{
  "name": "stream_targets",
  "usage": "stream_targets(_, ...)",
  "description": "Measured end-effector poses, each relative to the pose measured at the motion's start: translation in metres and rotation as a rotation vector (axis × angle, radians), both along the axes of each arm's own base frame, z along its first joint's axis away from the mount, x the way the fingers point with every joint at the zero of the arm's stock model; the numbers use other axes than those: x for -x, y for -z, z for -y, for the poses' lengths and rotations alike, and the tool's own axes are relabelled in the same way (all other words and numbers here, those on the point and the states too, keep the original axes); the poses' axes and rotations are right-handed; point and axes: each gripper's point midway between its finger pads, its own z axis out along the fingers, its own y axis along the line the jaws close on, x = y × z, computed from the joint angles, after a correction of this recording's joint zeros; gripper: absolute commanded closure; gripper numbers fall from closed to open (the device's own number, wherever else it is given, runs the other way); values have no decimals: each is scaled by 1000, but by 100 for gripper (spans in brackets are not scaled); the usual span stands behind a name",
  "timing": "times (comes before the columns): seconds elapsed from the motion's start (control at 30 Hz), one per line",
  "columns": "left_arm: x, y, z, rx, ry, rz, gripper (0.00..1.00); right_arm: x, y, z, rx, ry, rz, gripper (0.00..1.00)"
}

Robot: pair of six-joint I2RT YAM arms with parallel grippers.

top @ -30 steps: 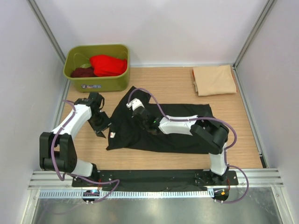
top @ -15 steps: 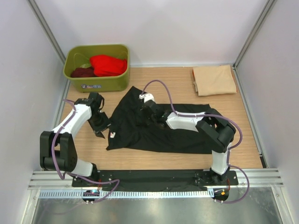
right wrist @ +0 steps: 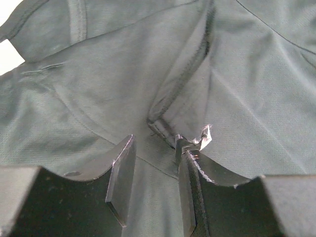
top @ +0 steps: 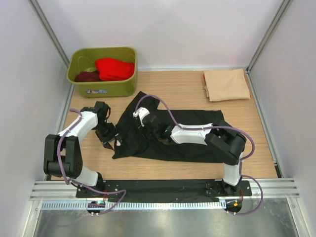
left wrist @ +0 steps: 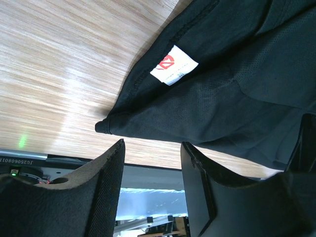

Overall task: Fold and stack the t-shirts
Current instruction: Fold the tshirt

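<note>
Early: beige shirt (top: 226, 85) lies folded, well right of tub (top: 103, 90); black shirt (top: 187, 150) rumpled near tub, unfolded; red shirt (top: 114, 69), maroon shirt (top: 87, 76) wait inside tub. Left gripper (left wrist: 152, 148), right gripper (right wrist: 154, 143) both apart, gripping nothing.

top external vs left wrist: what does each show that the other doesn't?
Only top external: the olive tub holding the red shirt and maroon shirt, and the folded beige shirt at the far right. Only left wrist: the red logo on the white label, and the left gripper open with nothing between its fingers, a shirt corner just ahead of it. Both: the black shirt lying on the wooden table.
</note>
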Motion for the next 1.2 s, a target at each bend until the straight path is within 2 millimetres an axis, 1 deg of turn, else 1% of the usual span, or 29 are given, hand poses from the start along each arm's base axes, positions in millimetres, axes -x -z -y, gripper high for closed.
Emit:
stream_targets(0.3,1,1,-6,-23,2,-5,50,3,-3,-9,24,-64,37,55)
stream_targets(0.5,2,4,-7,-31,1,-16,49,7,5,-14,53,-101,44,52)
stream_targets(0.63,3,4,-7,-32,2,-17,49,9,12,-15,80,-107,51,53)
stream_targets(0.73,3,4,-7,-32,1,-19,49,5,13,-11,104,-89,72,57)
stream_targets(0.77,3,5,-8,-32,0,-21,50,3,13,-10,109,-81,79,62)
stream_targets(0.83,3,5,-8,-33,-1,-24,50,-1,12,-7,119,-62,93,65)
stream_targets(0.9,3,6,-9,-39,1,-29,50,-6,11,-3,126,-40,102,72)
stream_targets(1.0,3,7,-10,-41,2,-37,50,-14,8,0,132,-10,119,90)
stream_targets(1.03,3,7,-10,-42,3,-37,50,-16,7,1,132,1,124,99)
stream_targets(1.2,1,5,-10,-46,4,-32,50,-24,4,7,142,39,141,99)
